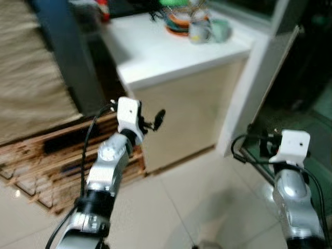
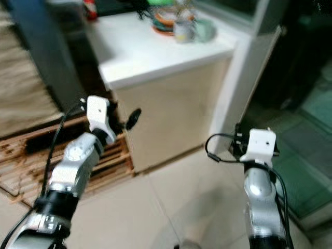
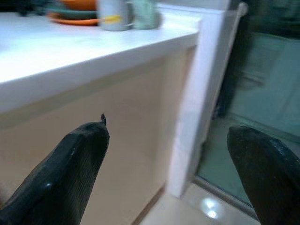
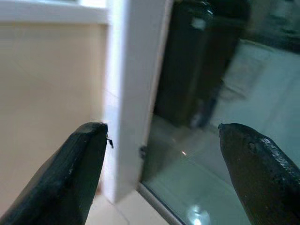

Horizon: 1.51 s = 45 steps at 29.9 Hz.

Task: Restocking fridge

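A smooth white counter (image 1: 171, 52) fills the top middle, with blurry stacked dishes (image 1: 189, 23). The left gripper (image 3: 168, 154) and right gripper (image 4: 161, 159) are wide open, holding nothing.

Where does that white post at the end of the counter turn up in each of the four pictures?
Left eye view: white post right of centre, slanting down to the floor.
Right eye view: just right of centre.
Left wrist view: beyond the two fingers, at the counter's end.
Right wrist view: close up, beside dark glass.
Shared landmark: the beige cabinet front touching it.
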### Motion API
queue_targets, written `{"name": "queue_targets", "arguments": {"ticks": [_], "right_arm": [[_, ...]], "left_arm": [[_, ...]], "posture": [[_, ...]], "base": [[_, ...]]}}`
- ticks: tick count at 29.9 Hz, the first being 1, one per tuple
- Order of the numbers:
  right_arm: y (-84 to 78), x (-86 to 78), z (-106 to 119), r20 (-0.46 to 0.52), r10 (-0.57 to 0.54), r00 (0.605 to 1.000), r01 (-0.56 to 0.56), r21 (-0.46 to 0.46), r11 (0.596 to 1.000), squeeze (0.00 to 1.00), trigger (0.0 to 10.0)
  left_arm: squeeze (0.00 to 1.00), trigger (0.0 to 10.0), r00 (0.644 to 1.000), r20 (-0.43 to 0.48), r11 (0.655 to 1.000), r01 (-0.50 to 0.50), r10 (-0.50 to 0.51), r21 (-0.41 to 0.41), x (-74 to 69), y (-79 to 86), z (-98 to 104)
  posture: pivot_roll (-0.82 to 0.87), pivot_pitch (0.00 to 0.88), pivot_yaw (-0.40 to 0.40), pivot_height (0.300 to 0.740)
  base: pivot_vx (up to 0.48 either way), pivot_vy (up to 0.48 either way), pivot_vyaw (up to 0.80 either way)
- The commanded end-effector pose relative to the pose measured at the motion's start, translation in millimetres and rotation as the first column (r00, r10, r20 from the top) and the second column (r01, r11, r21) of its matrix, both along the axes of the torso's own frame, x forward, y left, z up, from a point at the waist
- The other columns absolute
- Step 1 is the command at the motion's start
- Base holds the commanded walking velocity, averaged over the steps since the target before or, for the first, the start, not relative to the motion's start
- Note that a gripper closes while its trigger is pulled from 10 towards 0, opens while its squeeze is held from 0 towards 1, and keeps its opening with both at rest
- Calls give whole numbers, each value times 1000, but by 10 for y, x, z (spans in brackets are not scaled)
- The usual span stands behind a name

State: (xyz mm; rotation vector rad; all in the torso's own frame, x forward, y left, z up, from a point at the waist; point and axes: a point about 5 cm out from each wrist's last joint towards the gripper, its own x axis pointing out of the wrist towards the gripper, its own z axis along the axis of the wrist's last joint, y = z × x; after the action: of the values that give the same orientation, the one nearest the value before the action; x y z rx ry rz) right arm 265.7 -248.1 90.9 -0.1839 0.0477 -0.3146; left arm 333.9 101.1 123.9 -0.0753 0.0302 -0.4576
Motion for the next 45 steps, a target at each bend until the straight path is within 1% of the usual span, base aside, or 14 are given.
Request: {"name": "queue_targets", "arguments": {"ticks": [1, 2, 4, 17, 20, 21, 24, 28, 30, 34, 35, 37, 40, 45], "right_arm": [[73, 51, 64, 28, 29, 999, -28, -6, 1000, 184, 10000], [72, 49, 65, 29, 28, 999, -27, -6, 1000, 184, 10000], [73, 47, 65, 29, 26, 999, -26, -6, 1000, 192, 10000], [67, 15, 49, 10, 25, 1000, -25, -19, 1000, 227, 10000], [61, -63, 20, -15, 33, 999, -33, -30, 999, 239, 10000], [63, -144, -7, -35, 48, 998, -49, -29, 998, 255, 10000], [43, -213, -40, -56, 51, 997, -53, -25, 998, 271, 10000], [17, -173, -60, -63, 40, 997, -41, -11, 999, 290, 10000], [30, -141, -59, -68, 50, 996, -50, 1, 999, 294, 10000], [70, -222, -23, -66, 60, 996, -54, 87, 995, 255, 10000], [89, -257, -20, -72, 65, 995, -58, 103, 993, 251, 10000], [133, -296, -21, -74, 80, 994, -69, 134, 989, 251, 10000], [195, -318, -32, -70, 97, 993, -87, 136, 987, 247, 10000], [229, -239, -4, -65, 106, 992, -97, 133, 986, 251, 10000]], "left_arm": [[0, 10000, 1000, 0, 999, -31, 31, 26, 52, 131, 17], [0, 10000, 999, -16, 997, -40, 41, 66, 57, 138, -25], [0, 10000, 998, -48, 996, -42, 45, 75, 56, 144, -81], [0, 10000, 991, -124, 998, -50, 45, -36, 17, 204, -182], [0, 10000, 988, -143, 997, -58, 51, -42, -97, 286, -264], [0, 10000, 985, -167, 998, -47, 42, -28, -235, 350, -354], [0, 10000, 979, -199, 999, -39, 35, -16, -358, 384, -427], [0, 10000, 981, -183, 996, -76, 67, -45, -325, 362, -312], [0, 10000, 978, -196, 996, -83, 78, -19, -365, 378, -290], [0, 10000, 969, -245, 998, -30, 43, 58, -555, 442, -283], [0, 10000, 968, -247, 998, -23, 35, 51, -577, 445, -264], [0, 10000, 971, -236, 999, -27, 31, 23, -565, 433, -221], [0, 10000, 973, -214, 995, -68, 83, 77, -498, 428, -206], [0, 10000, 985, -138, 994, -103, 107, 32, -397, 406, -51]], "posture": [[-145, 0, 70, 740], [-146, 0, 73, 740], [-146, 0, 73, 740], [-146, 0, 68, 740], [-150, 0, 64, 740], [-149, 0, 59, 740], [-142, 0, 49, 740], [-135, 0, 47, 740], [-136, 0, 48, 740], [-117, 0, 41, 740], [-117, 0, 40, 740], [-112, 0, 40, 740], [-118, 0, 42, 740], [-92, 0, 52, 740]], "base": [[0, 0, -663], [0, 0, -663], [0, 0, -666], [0, 0, -664], [0, 0, -663], [0, 0, -669], [0, 0, -669], [0, 0, -672], [0, 0, -669], [0, 0, -316], [0, 0, 0], [0, 0, 0], [0, 0, 0], [0, 0, -517]]}}
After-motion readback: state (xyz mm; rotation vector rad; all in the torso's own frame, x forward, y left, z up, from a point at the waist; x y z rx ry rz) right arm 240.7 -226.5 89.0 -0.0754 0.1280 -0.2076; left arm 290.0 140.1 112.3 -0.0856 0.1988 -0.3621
